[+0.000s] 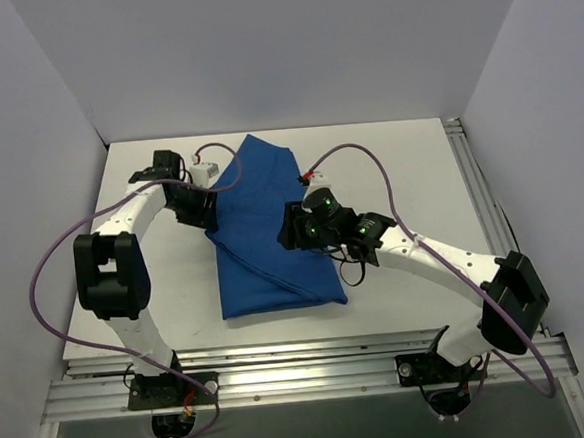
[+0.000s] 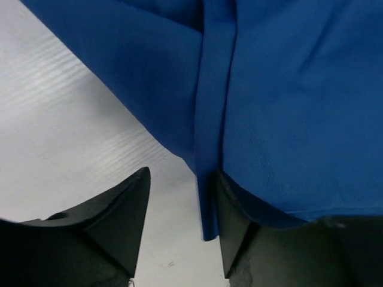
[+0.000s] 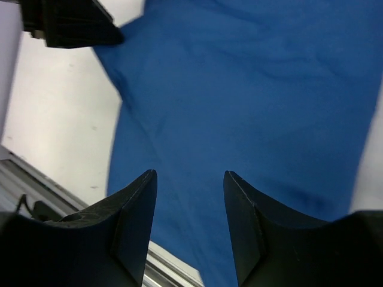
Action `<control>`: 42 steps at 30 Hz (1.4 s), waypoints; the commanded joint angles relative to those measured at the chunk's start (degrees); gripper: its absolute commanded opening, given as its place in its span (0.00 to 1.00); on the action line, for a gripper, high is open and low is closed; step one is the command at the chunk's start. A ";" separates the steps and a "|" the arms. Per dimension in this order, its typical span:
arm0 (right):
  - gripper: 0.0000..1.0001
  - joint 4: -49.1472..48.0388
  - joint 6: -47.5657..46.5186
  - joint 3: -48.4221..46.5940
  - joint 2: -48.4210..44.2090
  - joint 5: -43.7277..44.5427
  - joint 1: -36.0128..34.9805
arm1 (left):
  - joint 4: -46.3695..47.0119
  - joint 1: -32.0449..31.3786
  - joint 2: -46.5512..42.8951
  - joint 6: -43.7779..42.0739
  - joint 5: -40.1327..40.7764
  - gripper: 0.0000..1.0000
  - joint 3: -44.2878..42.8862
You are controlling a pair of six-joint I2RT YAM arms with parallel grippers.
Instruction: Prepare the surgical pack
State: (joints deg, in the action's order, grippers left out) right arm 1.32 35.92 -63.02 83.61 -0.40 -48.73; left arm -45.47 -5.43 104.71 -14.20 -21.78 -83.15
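Observation:
The surgical pack (image 1: 268,231) lies on the white table (image 1: 389,172) as a folded royal-blue cloth parcel, long from back to front. My left gripper (image 1: 202,215) is at the parcel's left edge. In the left wrist view this gripper (image 2: 181,179) stands open; a narrow folded hem of the cloth (image 2: 209,179) hangs in the gap against the right finger (image 2: 236,233), and the cloth lies behind that finger. My right gripper (image 1: 291,229) hovers over the parcel's right half. It (image 3: 190,176) is open, with only blue cloth (image 3: 251,107) showing below the gap.
Aluminium rails run along the table's near edge (image 1: 303,374) and right side (image 1: 476,196). White walls close in the left, back and right. Purple cables loop off both arms. The left gripper's black body (image 3: 66,24) shows at the right wrist view's top left.

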 commanded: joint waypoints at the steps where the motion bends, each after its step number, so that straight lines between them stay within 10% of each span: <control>1: 0.44 4.30 0.20 2.81 -4.24 3.30 1.53 | -2.60 -0.02 2.96 -0.30 -5.63 0.53 -1.74; 18: 0.44 7.73 1.08 6.25 -8.82 8.23 2.85 | -11.30 0.51 3.49 -3.38 -11.18 0.56 -3.33; 22: 0.44 9.22 0.99 6.42 -8.55 8.67 2.85 | -13.41 0.51 3.84 -5.31 -12.14 0.36 -4.21; 24: 0.43 9.57 1.43 6.86 -8.55 8.75 2.59 | -14.21 0.60 3.67 -5.41 -10.75 0.03 -4.65; 42: 0.02 -0.79 1.08 11.26 -8.03 4.10 -5.49 | -7.61 3.23 6.91 -3.65 -5.56 0.02 -8.97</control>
State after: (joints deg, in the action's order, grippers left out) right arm 3.16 37.41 -52.07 76.16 4.62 -53.12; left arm -56.55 -4.14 109.89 -17.10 -29.98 -91.96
